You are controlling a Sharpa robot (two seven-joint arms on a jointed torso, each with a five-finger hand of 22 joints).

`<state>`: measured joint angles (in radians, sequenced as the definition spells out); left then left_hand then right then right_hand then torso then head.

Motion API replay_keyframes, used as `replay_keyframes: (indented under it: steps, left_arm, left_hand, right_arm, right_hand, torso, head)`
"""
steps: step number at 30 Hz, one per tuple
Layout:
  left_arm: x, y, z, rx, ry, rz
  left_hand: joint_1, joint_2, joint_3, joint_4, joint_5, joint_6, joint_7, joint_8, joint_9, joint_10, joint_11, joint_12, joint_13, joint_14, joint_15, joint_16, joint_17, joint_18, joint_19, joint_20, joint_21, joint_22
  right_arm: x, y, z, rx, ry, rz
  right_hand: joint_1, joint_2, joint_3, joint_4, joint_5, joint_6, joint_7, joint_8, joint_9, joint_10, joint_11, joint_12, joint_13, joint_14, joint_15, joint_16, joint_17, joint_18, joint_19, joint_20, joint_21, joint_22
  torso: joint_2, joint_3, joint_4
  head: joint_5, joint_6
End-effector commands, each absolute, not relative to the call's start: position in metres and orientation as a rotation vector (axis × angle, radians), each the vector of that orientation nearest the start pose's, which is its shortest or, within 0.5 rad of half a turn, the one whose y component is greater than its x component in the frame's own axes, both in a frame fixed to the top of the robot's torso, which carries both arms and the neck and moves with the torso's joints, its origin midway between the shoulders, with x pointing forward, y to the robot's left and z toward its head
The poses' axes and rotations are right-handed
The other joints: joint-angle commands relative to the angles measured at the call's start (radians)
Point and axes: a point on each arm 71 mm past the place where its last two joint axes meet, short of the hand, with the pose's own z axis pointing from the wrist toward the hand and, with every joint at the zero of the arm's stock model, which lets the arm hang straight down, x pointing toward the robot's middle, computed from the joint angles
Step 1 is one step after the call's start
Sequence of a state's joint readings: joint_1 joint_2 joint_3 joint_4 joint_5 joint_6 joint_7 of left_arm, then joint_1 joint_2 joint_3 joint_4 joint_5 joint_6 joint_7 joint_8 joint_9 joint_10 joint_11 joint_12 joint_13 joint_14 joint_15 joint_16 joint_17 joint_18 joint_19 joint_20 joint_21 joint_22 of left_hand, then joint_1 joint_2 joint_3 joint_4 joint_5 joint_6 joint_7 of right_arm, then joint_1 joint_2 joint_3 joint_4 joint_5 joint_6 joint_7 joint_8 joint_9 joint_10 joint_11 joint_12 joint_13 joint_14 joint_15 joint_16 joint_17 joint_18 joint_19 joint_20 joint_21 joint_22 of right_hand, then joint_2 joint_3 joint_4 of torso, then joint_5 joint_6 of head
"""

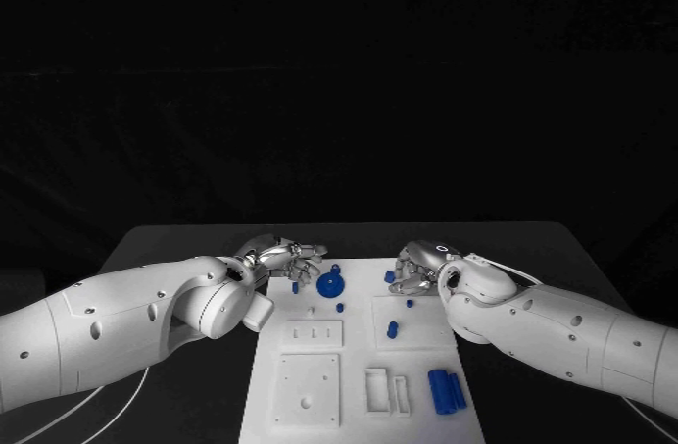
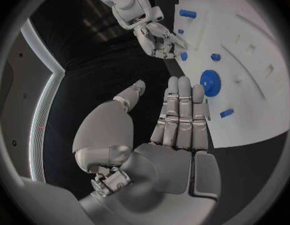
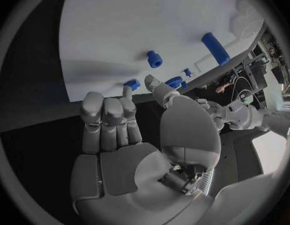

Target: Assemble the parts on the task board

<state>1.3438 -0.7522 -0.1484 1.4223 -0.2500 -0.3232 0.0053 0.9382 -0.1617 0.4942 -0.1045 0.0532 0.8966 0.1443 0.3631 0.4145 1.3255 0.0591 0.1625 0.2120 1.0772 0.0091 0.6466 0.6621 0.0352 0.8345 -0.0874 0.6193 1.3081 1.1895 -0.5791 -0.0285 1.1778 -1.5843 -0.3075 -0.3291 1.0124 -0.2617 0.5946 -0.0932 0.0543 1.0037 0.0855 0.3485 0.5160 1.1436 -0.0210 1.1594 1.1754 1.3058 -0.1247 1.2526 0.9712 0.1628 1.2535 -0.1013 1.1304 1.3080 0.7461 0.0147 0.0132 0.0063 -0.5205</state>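
Black table under a dark backdrop, white task board running down the centre of the head view.

Left side of frame: left hand sits at the board's upper left corner, fingers straight and side by side, thumb apart, nothing in them (left wrist view confirms,). Just right of it a small blue peg, then the blue gear lying on the board near its top edge. A small blue part sits below the gear.

Centre-right: a blue piece stands on a raised white block; another small piece lies right by the right hand at the upper right corner. That hand's fingers are curled partway; can't tell from the head view if they touch the piece, and the right wrist view shows nothing held.

Lower right: two blue cylinders lie side by side on the board. Recessed plates at lower left hold nothing visible.

Judgement: early stage, both hands poised to pick. Next move needs a fingertip pinch on a small part, likely gear or peg.
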Motion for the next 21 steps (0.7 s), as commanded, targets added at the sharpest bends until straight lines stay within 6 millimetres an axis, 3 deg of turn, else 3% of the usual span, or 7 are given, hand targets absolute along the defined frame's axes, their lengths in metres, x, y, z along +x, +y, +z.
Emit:
replay_keyframes:
  steps: [1,8,15,21]
  left_arm:
    - [0.5170,0.1924,-0.1710,-0.929,1.771,-1.188]
    - [0.5169,0.1935,-0.1709,-0.931,1.770,-1.186]
    - [0.5171,0.1936,-0.1710,-0.931,1.770,-1.185]
    - [0.5170,0.1927,-0.1710,-0.930,1.771,-1.187]
  left_hand:
    - [0.013,0.000,0.000,-0.006,-0.004,-0.006,0.002,-0.005,-0.002,-0.007,-0.002,-0.005,0.000,-0.007,0.003,0.004,-0.001,0.021,-0.008,0.002,0.004,0.009]
    - [0.014,0.001,0.001,-0.007,-0.004,-0.008,0.002,-0.006,-0.002,-0.008,-0.002,-0.006,0.000,-0.007,0.004,0.004,-0.002,0.021,-0.008,0.002,0.004,0.009]
    - [0.015,0.001,0.001,-0.007,-0.004,-0.008,0.003,-0.006,-0.002,-0.009,-0.001,-0.006,0.001,-0.007,0.004,0.004,-0.002,0.021,-0.008,0.002,0.004,0.009]
    - [0.015,0.001,0.001,-0.008,-0.004,-0.008,0.003,-0.006,-0.002,-0.009,-0.001,-0.006,0.001,-0.007,0.004,0.004,-0.002,0.021,-0.008,0.002,0.004,0.009]
  right_arm:
    - [0.5483,-0.1757,-0.2110,-0.086,1.691,0.321]
    - [0.5492,-0.1756,-0.2120,-0.081,1.692,0.320]
    - [0.5503,-0.1727,-0.2121,-0.079,1.687,0.321]
    - [0.5514,-0.1665,-0.2128,-0.083,1.691,0.324]
  right_hand:
    - [-0.005,0.002,0.003,0.016,-0.005,-0.020,0.010,-0.015,-0.006,-0.011,0.005,-0.005,-0.002,0.003,0.001,-0.004,-0.002,0.099,-0.007,0.002,-0.005,0.003]
    - [-0.005,-0.004,0.008,0.036,-0.005,-0.052,0.024,-0.037,-0.016,-0.020,0.018,-0.009,-0.006,0.002,0.013,-0.006,-0.002,0.099,-0.011,0.005,-0.007,0.004]
    - [-0.002,-0.007,0.008,0.038,-0.005,-0.057,0.026,-0.040,-0.018,-0.021,0.020,-0.008,-0.005,0.001,0.015,-0.006,-0.002,0.099,-0.011,0.005,-0.007,0.004]
    - [-0.005,-0.013,0.005,0.043,-0.005,-0.061,0.028,-0.043,-0.019,-0.022,0.022,-0.008,-0.005,0.001,0.017,-0.006,-0.002,0.099,-0.012,0.005,-0.008,0.004]
  torso:
    - [-0.001,0.0009,0.0010]
    - [0.000,0.0006,0.0014]
    - [-0.001,0.0015,-0.0016]
    - [0.000,0.0011,0.0001]
  head:
    - [0.000,-0.002]
    - [0.004,-0.005]
    - [0.006,-0.006]
    - [0.004,-0.006]
